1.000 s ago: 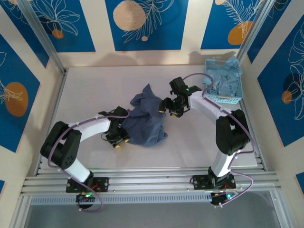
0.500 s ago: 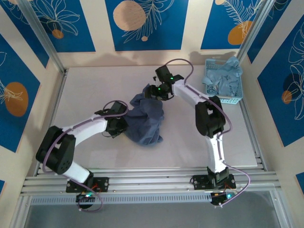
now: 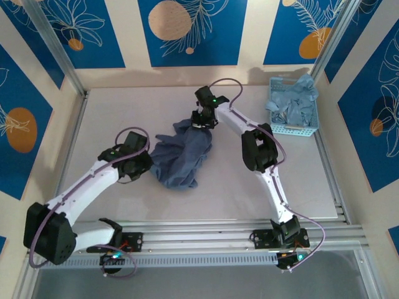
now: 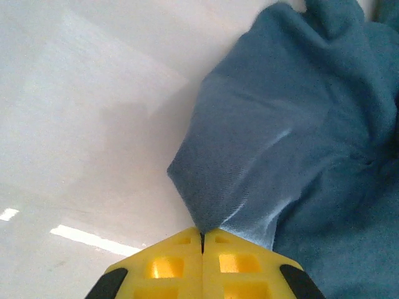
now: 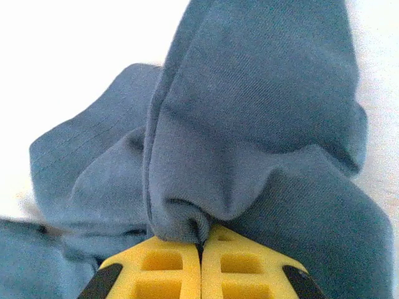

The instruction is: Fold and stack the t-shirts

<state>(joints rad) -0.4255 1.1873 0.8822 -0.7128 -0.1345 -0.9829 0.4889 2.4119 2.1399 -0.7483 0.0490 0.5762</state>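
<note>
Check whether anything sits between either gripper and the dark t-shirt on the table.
Nothing visible does. The left gripper is shut on a corner of the dark t-shirt, and the right gripper is shut on a bunched fold of it.

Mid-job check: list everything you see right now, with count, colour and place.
dark t-shirt: one, slate blue, crumpled at the table's middle.
pale t-shirts: count unclear, dusty blue-grey, heaped in the basket.
basket: one, light blue, perforated, far right corner of the table.
table: one, pale grey.
wall panels: several, blue with leaf and orange-circle prints, around the table.
left gripper: one, yellow fingers, shut on the dark t-shirt's near-left corner.
right gripper: one, yellow fingers, shut on its far end.
</note>
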